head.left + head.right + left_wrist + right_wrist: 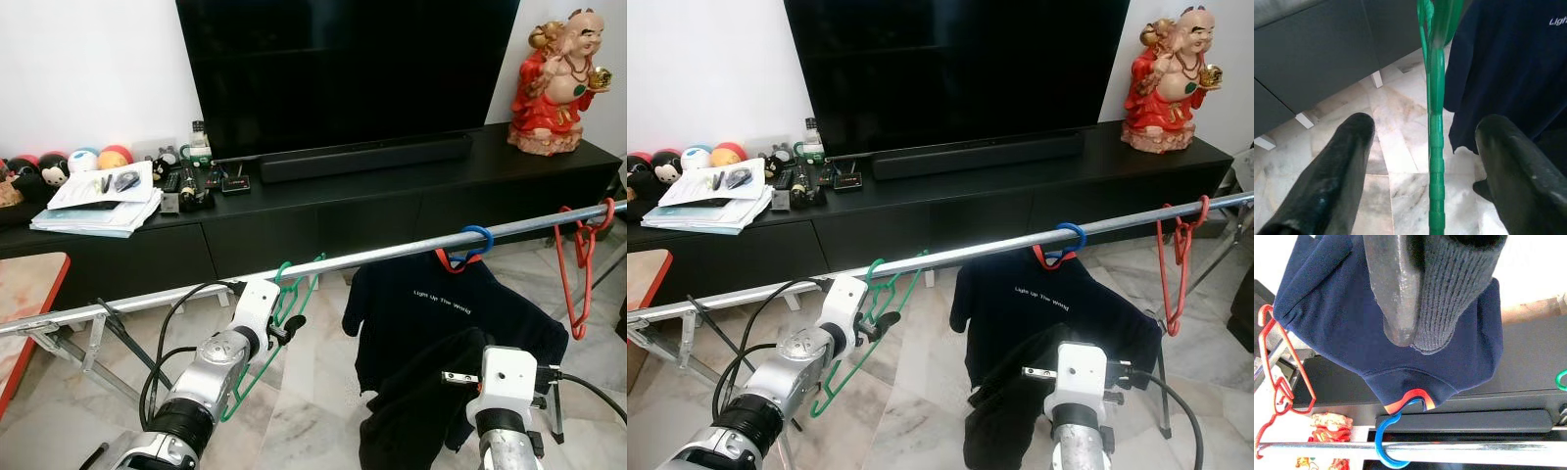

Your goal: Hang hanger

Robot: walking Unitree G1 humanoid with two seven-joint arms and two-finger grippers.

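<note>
Green hanger (286, 299) hooked on rail (392, 257), centre frame; left tool (285, 328) spread, release done; right tool pinching dark garment (1442, 293).

Green hanger (1434, 147), ends cropped

Silver arms — black cables, white wrists

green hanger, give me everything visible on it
The green hanger is thin, looks like plastic, and carries no garment. Its hook sits over the metal rail, and its frame hangs tilted below, toward the left gripper. In the left wrist view a ribbed green bar runs between the two spread fingers, touching neither. The dark T-shirt hangs beside it, apart.
</note>
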